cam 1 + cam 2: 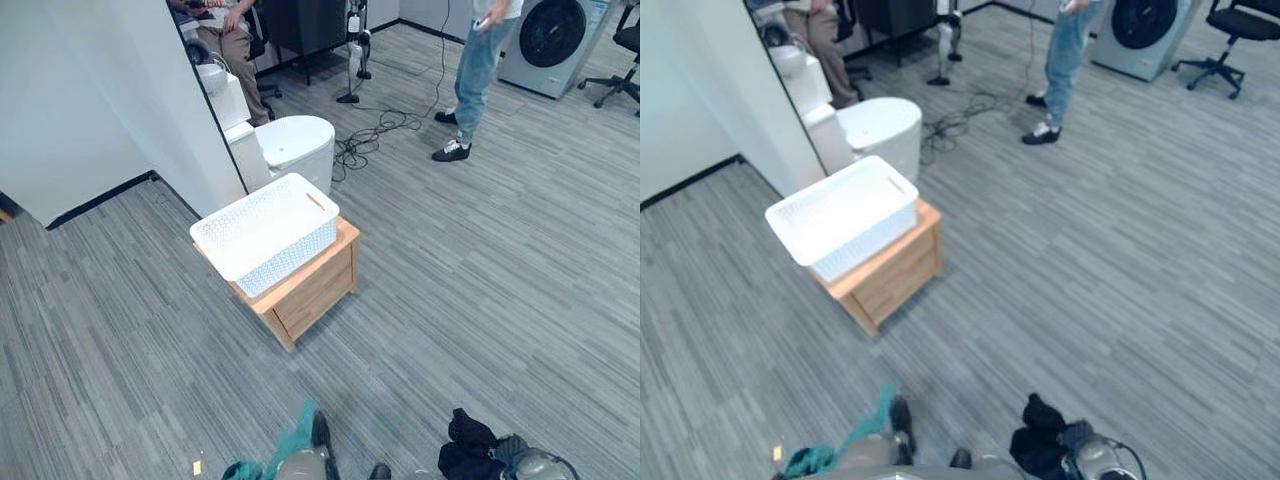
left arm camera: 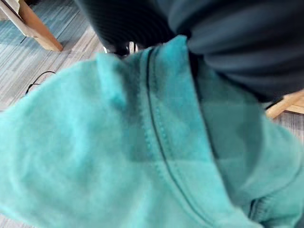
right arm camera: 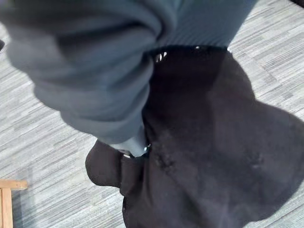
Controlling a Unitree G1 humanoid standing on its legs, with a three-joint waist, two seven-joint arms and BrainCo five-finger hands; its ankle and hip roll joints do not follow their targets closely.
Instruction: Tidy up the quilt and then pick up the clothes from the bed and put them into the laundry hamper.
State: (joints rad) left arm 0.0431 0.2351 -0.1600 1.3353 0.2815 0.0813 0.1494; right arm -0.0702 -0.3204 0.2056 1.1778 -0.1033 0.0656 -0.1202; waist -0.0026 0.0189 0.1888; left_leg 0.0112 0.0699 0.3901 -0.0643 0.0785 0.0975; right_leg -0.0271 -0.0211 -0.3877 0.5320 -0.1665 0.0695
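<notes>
We see a teal garment [image 2: 142,156] draped over the left hand, spreading across the left wrist view; its cloth also shows low at the left of the head views [image 1: 290,445]. The fingers are clenched shut. A black garment [image 3: 209,156] hangs from the right hand [image 3: 135,145], where a silver finger pokes out against the cloth; that hand is closed on the garment. The same black bundle shows low at the right of the head views [image 1: 1045,440].

Ahead of us, well apart from both garments, a white perforated laundry hamper [image 1: 268,232] sits on a low wooden cabinet [image 1: 315,290] on grey striped carpet [image 1: 480,300]. Behind it stands a white rounded unit [image 1: 298,145]. Farther off, a person in jeans [image 1: 475,75] stands near a washing machine [image 1: 552,40].
</notes>
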